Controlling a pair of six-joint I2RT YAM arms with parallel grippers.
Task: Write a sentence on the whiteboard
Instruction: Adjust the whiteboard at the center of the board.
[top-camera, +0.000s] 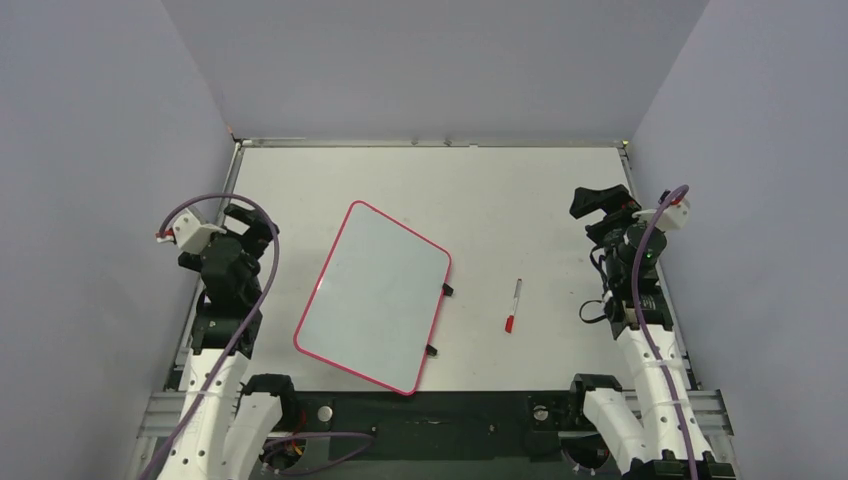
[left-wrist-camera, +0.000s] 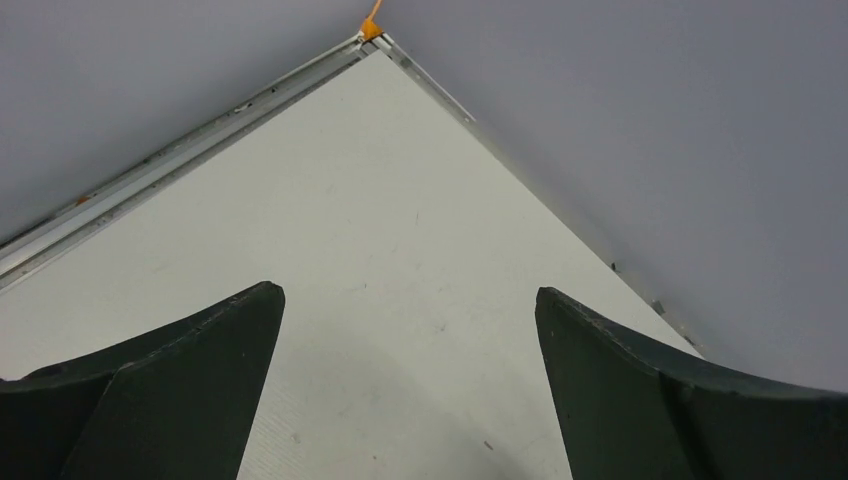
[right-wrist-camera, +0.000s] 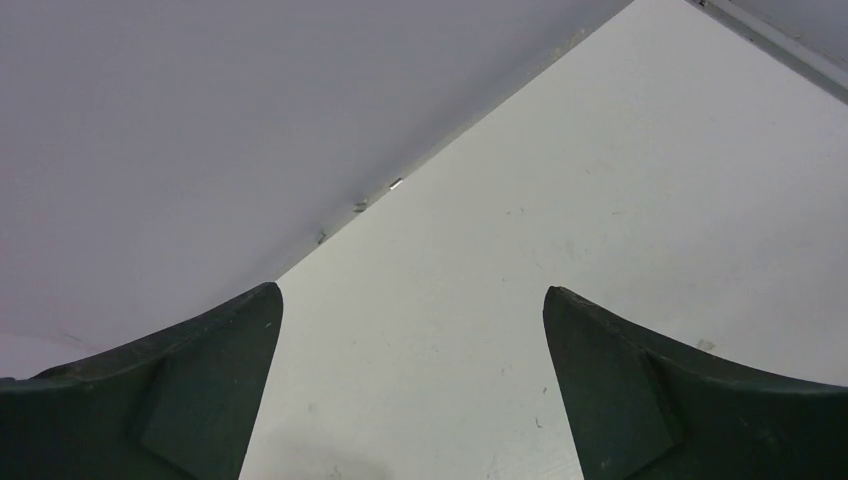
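The whiteboard (top-camera: 375, 295) lies flat on the table left of centre, turned at an angle, with a red-pink border and two black clips (top-camera: 447, 290) on its right edge. Its face is blank; no sentence shows on it. A white marker with a red cap (top-camera: 514, 303) lies on the table to the right of the board. My left gripper (top-camera: 247, 217) (left-wrist-camera: 410, 295) is raised at the left side, open, with only bare table between its fingers. My right gripper (top-camera: 592, 201) (right-wrist-camera: 412, 290) is raised at the right side, open and holding nothing.
Grey walls close the table (top-camera: 500, 190) in on the left, back and right. A metal rail (left-wrist-camera: 200, 140) runs along the table's far edge, with an orange tag (left-wrist-camera: 371, 28) at the back-left corner. The arm bases stand along the near edge.
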